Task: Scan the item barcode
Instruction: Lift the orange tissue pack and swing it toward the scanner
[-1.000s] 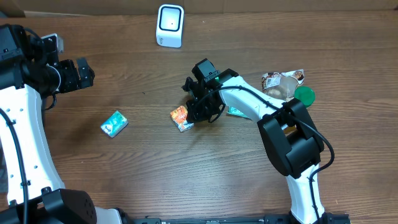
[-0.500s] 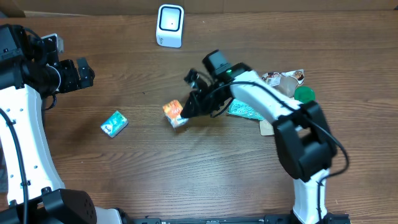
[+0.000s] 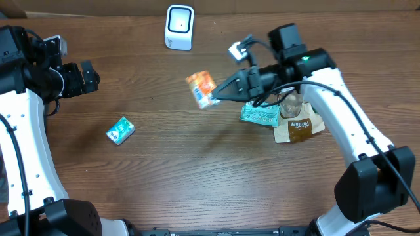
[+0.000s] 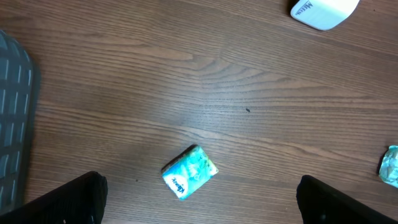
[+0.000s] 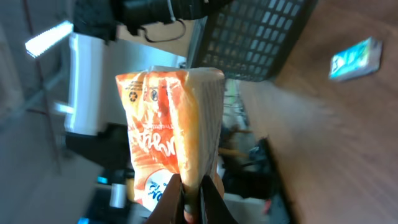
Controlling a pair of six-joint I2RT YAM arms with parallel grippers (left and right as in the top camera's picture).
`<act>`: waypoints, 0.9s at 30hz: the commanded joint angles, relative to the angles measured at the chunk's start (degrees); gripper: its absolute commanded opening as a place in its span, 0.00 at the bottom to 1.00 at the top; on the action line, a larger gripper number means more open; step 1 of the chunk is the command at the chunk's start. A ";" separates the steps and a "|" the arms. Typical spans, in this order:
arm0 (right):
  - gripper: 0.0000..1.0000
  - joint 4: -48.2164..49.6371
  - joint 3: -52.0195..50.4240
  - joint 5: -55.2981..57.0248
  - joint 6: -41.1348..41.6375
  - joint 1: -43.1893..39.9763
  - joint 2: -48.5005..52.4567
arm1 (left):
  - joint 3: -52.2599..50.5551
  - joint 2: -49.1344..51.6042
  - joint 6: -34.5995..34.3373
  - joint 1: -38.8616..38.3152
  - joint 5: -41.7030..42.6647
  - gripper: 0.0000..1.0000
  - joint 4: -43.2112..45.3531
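Above the worktop (image 3: 164, 177), the right pincer (image 3: 218, 98) is clamped on one orange packet (image 3: 201, 89), aloft near the single white scanner (image 3: 179, 26). The left pincer (image 3: 90, 77) gapes, empty. Lying below: one small teal packet (image 3: 120, 130), one flat teal packet (image 3: 259, 114), one brown pouch (image 3: 298, 129).

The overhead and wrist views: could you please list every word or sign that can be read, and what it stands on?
Nothing reads clearly enough to quote.
Brown packet: white brand lettering, too small.
White device: grey word, blurred and cut by the frame.
Orange packet in the right gripper: small round signs and white lettering, blurred.
Teal packet: dark word on its white end, too small.
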 commanded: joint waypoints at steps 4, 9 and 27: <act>0.04 -7.10 -0.13 -6.21 -0.96 -3.72 -1.09 | -0.04 -0.44 1.55 -0.07 0.26 1.00 0.22; 0.04 -8.50 -0.15 -6.19 -0.96 -4.92 -1.09 | -0.04 -0.44 1.55 -0.07 0.26 1.00 0.20; 0.04 -2.60 0.33 44.87 14.82 1.51 -1.03 | -0.04 -0.44 1.55 -0.07 0.26 1.00 0.22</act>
